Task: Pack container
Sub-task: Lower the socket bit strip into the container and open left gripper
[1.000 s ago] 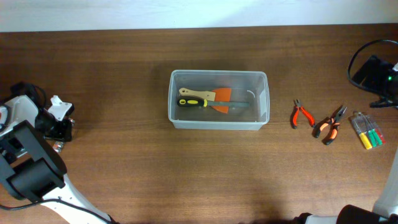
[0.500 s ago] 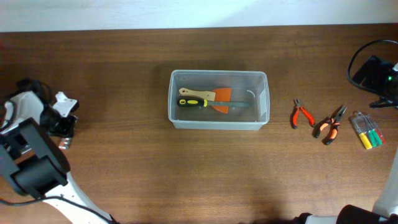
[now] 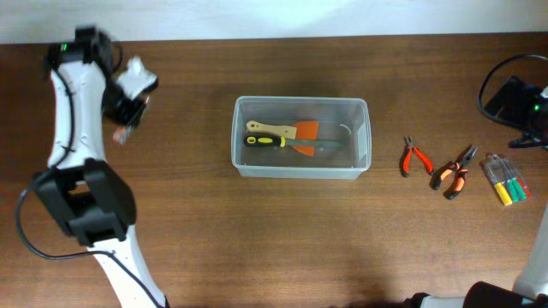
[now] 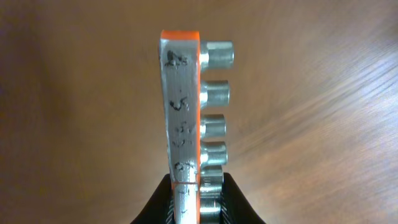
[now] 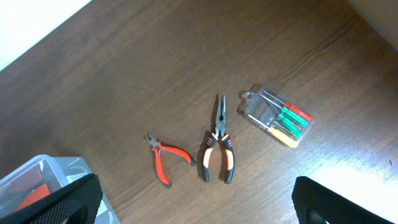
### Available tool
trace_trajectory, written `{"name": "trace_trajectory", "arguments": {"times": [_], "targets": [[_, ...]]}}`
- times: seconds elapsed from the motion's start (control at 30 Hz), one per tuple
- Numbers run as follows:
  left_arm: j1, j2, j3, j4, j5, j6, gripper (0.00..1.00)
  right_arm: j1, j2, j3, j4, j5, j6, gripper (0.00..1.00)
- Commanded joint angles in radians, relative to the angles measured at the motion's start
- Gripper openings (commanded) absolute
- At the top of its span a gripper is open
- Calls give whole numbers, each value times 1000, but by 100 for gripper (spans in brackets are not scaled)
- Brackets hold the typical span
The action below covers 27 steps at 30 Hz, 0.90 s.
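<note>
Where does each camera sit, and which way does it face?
Overhead: above the table, facing straight down at the container; left arm shows.
Left wrist: on that arm, facing along its fingers, clamped on a socket rail.
Right wrist: high up, facing down at pliers; open fingers show.
Shared: overhead and right wrist both show pliers, container.

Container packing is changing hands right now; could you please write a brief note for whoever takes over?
The left gripper is shut on the socket rail, held over the far-left part of the table, away from the container.
The right gripper is open and empty, at the right end.
Done: scraper and screwdriver lie in the container.
Left: socket rail goes in, then red cutters, long-nose pliers and bit case, all on the table to its right.
</note>
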Motion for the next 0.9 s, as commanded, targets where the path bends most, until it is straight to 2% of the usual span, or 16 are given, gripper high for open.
{"name": "trace_trajectory", "arguments": {"times": [0.0,0.07,0.17,0.47,0.63,0.87], "targets": [[-96,-12,203,-39,19,-9,2,-5,3,-2,1,2,9,99],[-166,-12,296,-39,22,-2,2,-5,3,-2,1,2,9,99],[-286,-12,369,-30,66,101,2,-5,3,-2,1,2,9,99],[-617,50,354,38,71,255,2,-5,3,-2,1,2,9,99],[-710,144,352,7,71,278,2,-5,3,-2,1,2,9,99],[-760,267,337,-7,112,284,3,-5,3,-2,1,2,9,99]]}}
